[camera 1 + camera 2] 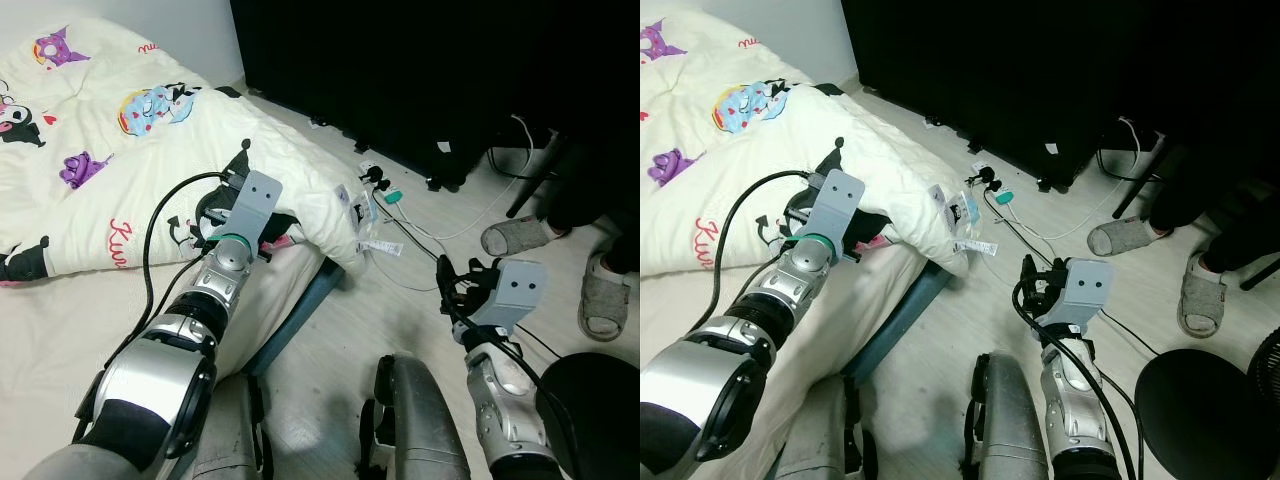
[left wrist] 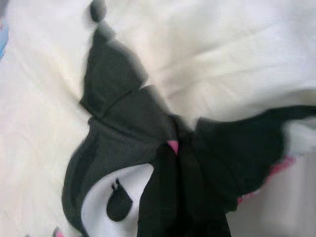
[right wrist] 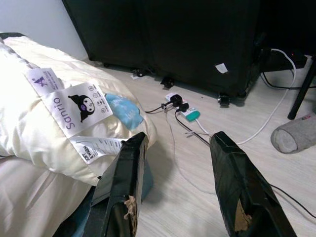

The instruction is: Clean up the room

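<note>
A cream quilt (image 1: 100, 150) with cartoon prints covers the bed on my left. Its corner, with white care labels (image 1: 355, 205), hangs over the bed's edge. My left gripper (image 1: 222, 222) is pressed into a fold of the quilt near that edge. The left wrist view has a black cartoon print (image 2: 118, 118) close up and bunched fabric around the dark fingers (image 2: 168, 207), which look shut on it. Over the wooden floor on the right, my right gripper (image 1: 462, 283) is held low and open. Its two black fingers (image 3: 123, 182) are apart with nothing between them.
A black cabinet (image 1: 400, 70) stands along the far side. A power strip (image 1: 385, 192) and cables lie on the floor before it. A person's feet in grey slippers (image 1: 515, 237) are at the right. A black round stool (image 1: 590, 400) is near my right arm.
</note>
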Robot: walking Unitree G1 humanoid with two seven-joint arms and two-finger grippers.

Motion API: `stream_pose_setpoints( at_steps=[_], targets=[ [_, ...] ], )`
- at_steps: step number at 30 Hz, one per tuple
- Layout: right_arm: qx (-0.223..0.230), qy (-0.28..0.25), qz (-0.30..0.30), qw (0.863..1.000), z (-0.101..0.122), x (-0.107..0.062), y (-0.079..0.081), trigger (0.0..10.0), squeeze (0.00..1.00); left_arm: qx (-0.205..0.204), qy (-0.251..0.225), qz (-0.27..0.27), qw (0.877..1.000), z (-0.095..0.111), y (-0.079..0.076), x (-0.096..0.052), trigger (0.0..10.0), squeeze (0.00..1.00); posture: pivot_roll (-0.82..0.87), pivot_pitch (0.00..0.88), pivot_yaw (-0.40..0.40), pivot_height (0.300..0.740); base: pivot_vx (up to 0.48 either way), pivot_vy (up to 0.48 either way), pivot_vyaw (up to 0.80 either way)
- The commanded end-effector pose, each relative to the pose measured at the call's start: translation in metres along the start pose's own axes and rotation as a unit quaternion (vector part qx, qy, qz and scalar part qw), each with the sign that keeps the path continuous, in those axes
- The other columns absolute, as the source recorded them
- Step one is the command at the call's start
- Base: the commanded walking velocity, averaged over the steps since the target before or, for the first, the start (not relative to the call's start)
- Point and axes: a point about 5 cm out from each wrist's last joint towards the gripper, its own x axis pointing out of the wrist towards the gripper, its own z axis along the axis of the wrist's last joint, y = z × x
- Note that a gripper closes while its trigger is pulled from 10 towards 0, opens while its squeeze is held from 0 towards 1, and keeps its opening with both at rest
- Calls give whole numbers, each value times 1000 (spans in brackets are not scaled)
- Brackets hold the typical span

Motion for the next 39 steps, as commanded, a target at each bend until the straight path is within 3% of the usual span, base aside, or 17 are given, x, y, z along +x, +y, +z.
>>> stream_pose_setpoints(
  at_steps=[1, 2, 5, 11, 14, 17, 18, 19, 20, 24, 26, 27, 29, 30, 35, 38, 39],
  targets=[
    [0, 17, -10, 1000, -7, -7, -5, 10000, 0, 68, -44, -71, 994, 1, 3, -4, 10000, 0, -29, 262, 135, 606, 0, 0, 0],
    [0, 17, -10, 1000, -7, -7, -5, 10000, 0, 68, -44, -71, 994, 1, 3, -4, 10000, 0, -29, 262, 135, 606, 0, 0, 0],
    [-1, 20, -11, 1000, -8, -8, -7, 10000, 0, 190, -61, -131, 971, -6, 34, -13, 10000, 0, -18, 263, 129, 606, 0, 0, 0],
    [0, 22, -9, 1000, -8, -6, -7, 10000, 0, 272, -42, -174, 946, -18, 49, -22, 10000, 0, -12, 264, 123, 606, 0, 0, 0],
    [2, 23, -6, 1000, -8, -6, -6, 10000, 0, 355, -27, -247, 901, -33, 54, -35, 10000, 0, -10, 265, 116, 606, 0, 0, 0],
    [2, 23, -5, 1000, -8, -5, -5, 10000, 0, 372, -21, -270, 888, -37, 55, -39, 10000, 0, -8, 266, 114, 606, 0, 0, 0],
    [2, 25, -4, 1000, -8, -6, -5, 10000, 0, 404, -2, -331, 853, -52, 56, -51, 10000, 0, -7, 266, 114, 606, 0, 0, 0],
    [2, 25, -4, 1000, -8, -6, -5, 10000, 0, 404, -2, -331, 853, -52, 56, -51, 10000, 0, -7, 266, 114, 606, 0, 0, 0],
    [2, 26, -5, 1000, -9, -6, -5, 10000, 0, 405, 9, -366, 838, -59, 56, -59, 10000, 0, -4, 267, 116, 606, 0, 0, 0],
    [3, 27, -6, 1000, -9, -6, -6, 10000, 0, 390, 21, -419, 820, -71, 50, -73, 10000, 0, -4, 268, 118, 606, 0, 0, 0],
    [3, 27, -7, 1000, -10, -7, -6, 10000, 0, 380, 30, -482, 789, -86, 38, -90, 10000, 0, -5, 268, 117, 606, 0, 0, 0],
    [3, 27, -7, 1000, -10, -7, -6, 10000, 0, 380, 30, -482, 789, -86, 38, -90, 10000, 0, -5, 268, 117, 606, 0, 0, 0],
    [4, 29, -6, 1000, -10, -7, -5, 10000, 0, 369, 35, -539, 757, -103, 19, -108, 10000, 0, -4, 270, 115, 606, 0, 0, 0],
    [4, 29, -6, 1000, -10, -7, -5, 10000, 0, 369, 35, -539, 757, -103, 19, -108, 10000, 0, -4, 270, 115, 606, 0, 0, 0],
    [3, 31, -5, 1000, -11, -7, -4, 10000, 0, 391, 49, -598, 698, -129, 0, -133, 10000, 0, -6, 270, 113, 606, 0, 0, 0],
    [3, 32, -5, 999, -12, -7, -5, 10000, 0, 394, 47, -599, 696, -132, -6, -135, 10000, 0, -4, 269, 113, 606, 0, 0, 0],
    [3, 33, -5, 999, -12, -7, -5, 10000, 0, 390, 45, -583, 712, -133, -13, -131, 10000, 0, -6, 268, 111, 606, 0, 0, 0]
  ],
)
